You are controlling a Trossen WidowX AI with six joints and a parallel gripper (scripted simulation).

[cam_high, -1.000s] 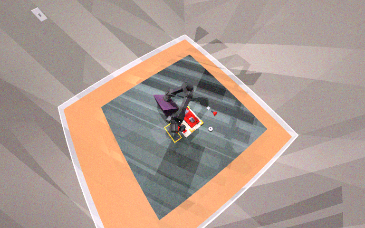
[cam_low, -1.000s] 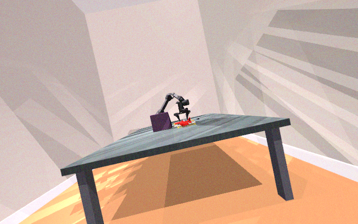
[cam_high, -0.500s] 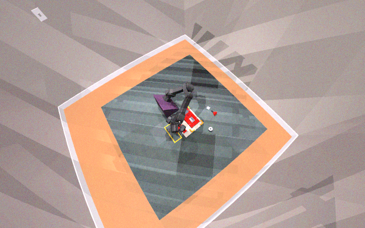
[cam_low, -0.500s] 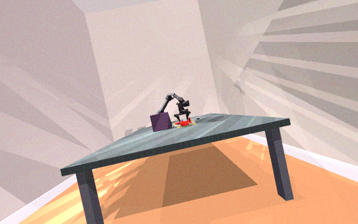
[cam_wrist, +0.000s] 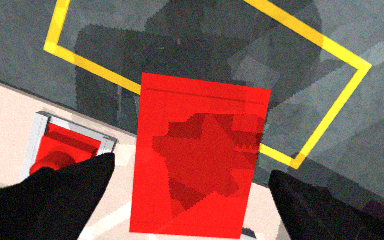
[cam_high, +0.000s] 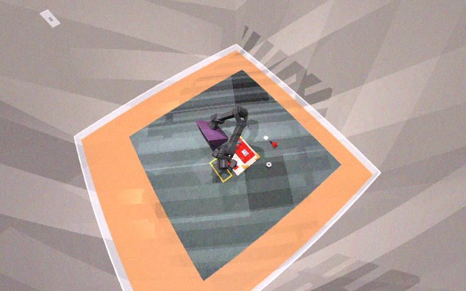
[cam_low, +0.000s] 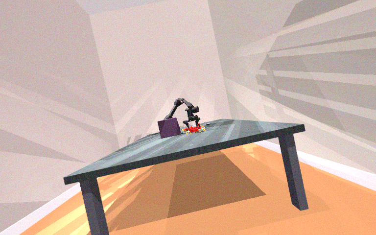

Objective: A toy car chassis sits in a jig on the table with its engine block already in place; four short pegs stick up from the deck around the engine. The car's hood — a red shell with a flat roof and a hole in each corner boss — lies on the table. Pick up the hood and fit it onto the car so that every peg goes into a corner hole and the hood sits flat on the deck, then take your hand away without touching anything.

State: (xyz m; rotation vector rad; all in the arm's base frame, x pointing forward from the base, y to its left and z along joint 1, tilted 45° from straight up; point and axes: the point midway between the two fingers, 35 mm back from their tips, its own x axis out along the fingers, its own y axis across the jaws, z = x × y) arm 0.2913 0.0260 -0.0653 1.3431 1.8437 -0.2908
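The red hood [cam_wrist: 200,160] lies across the edge of the white board [cam_high: 239,170] [cam_wrist: 15,112] in the wrist view, overlapping one side of the yellow outline. Its flat roof faces up and is patched with shadow; its corner holes do not show. My gripper [cam_wrist: 194,168] [cam_low: 193,126] is open and empty, pointing down, with one finger on either side of the hood and gaps to both sides. The red chassis [cam_high: 247,157] sits on the white board in the top view, with the grey-white engine block [cam_high: 244,152] on its deck. The pegs are too small to make out.
A small red part [cam_wrist: 75,141] sits in a grey frame beside the left finger. The yellow outline [cam_high: 216,171] [cam_wrist: 332,47] lies beside the board. A purple block [cam_high: 210,131] [cam_low: 169,128] stands near the arm's base. A white ring [cam_high: 269,167] and a red-tipped piece [cam_high: 273,144] lie beyond the board.
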